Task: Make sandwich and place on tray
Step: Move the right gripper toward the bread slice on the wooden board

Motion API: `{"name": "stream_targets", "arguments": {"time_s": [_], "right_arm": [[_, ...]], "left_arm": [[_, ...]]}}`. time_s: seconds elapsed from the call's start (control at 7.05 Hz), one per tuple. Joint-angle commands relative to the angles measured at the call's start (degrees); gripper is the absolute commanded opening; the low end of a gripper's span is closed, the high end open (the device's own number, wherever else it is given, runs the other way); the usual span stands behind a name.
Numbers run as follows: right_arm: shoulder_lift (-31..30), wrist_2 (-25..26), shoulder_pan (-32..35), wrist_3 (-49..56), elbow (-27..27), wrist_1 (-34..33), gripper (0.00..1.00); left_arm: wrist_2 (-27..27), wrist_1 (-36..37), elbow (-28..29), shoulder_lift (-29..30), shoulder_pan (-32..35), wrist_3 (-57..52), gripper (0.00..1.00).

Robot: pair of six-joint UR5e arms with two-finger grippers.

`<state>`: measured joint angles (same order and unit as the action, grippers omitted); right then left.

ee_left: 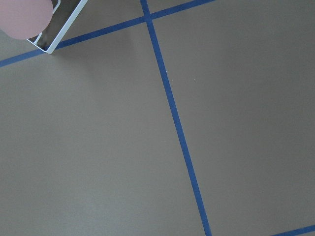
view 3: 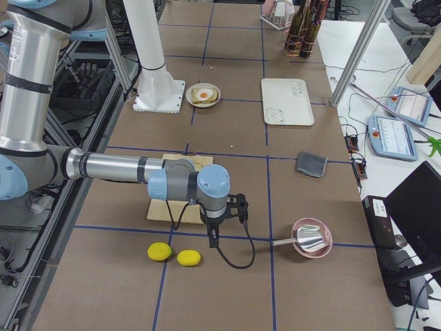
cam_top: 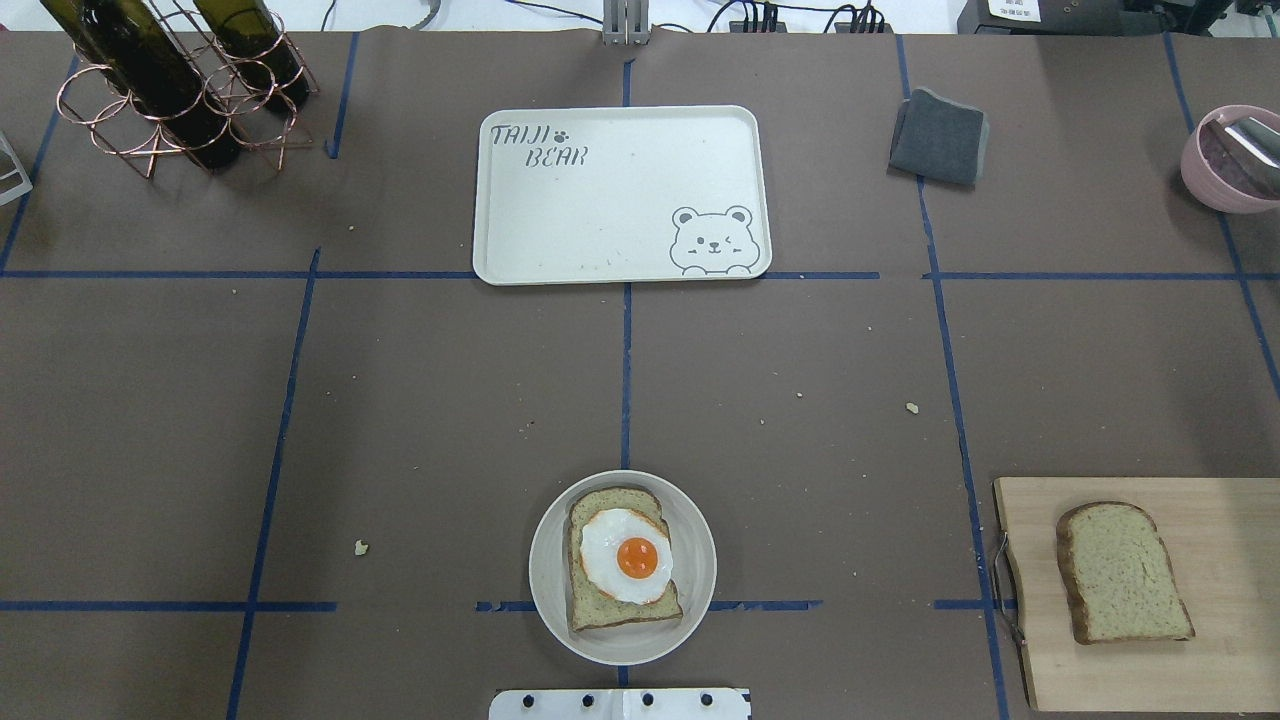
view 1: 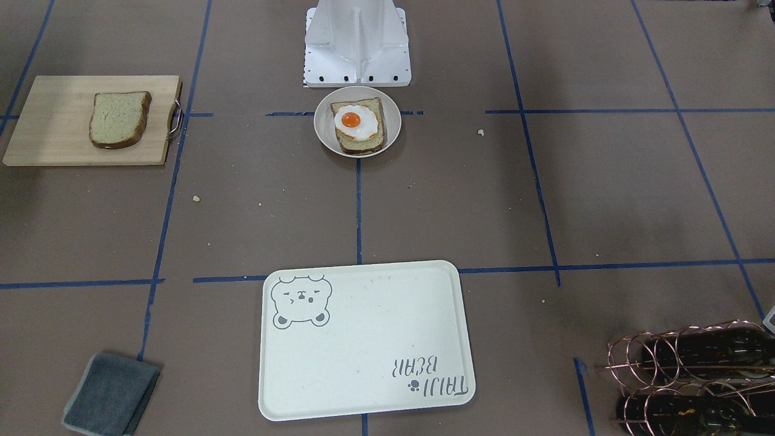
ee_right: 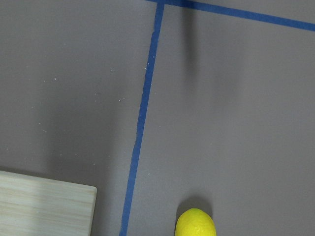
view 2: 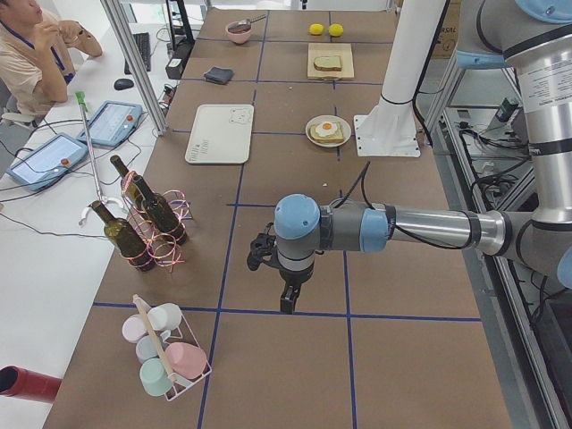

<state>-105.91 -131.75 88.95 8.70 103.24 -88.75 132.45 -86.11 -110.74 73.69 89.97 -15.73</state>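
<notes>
A small off-white bowl point(cam_top: 545, 570) near the robot base holds one speckled bread slice point(cam_top: 600, 610) with a fried egg point(cam_top: 625, 555) on top; it also shows in the front view point(view 1: 392, 124). The second bread slice point(cam_top: 1120, 572) lies on the wooden cutting board point(cam_top: 1220, 500). The cream bear tray point(cam_top: 600, 210) lies bare at the far middle. My left gripper point(view 2: 288, 302) hangs over bare table far from them, near the cup rack. My right gripper point(view 3: 211, 238) hangs past the cutting board, near the lemons. I cannot tell whether either is open or shut.
A copper rack with wine bottles point(cam_top: 170, 80) stands far left. A grey folded cloth point(cam_top: 938, 137) and a pink bowl point(cam_top: 1230, 155) lie far right. Two lemons point(view 3: 172, 254) lie by the right gripper. A rack of cups point(view 2: 165, 353) stands by the left gripper.
</notes>
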Motion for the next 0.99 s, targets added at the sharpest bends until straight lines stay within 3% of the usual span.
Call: {"name": "stream_targets", "arguments": {"time_s": [0.0, 0.43, 0.71, 0.85], "right_arm": [[0.0, 0.0, 0.0, -0.17, -0.14, -0.02, 1.0], [0.0, -0.52, -0.09, -0.09, -0.41, -0.02, 1.0], [-0.09, -0.79, -0.09, -0.43, 3.53, 4.96, 1.0], [-0.35, -3.75, -0.87, -1.31, 4.16, 9.17, 1.0]], "left_arm": [[0.0, 0.33, -0.44, -0.3, 0.12, 0.0, 1.0], [0.09, 0.42, -0.17, -0.47, 0.12, 0.0, 1.0], [0.44, 0.24, -0.35, -0.47, 0.12, 0.0, 1.0], [1.31, 0.07, -0.52, -0.39, 0.2, 0.0, 1.0]]}}
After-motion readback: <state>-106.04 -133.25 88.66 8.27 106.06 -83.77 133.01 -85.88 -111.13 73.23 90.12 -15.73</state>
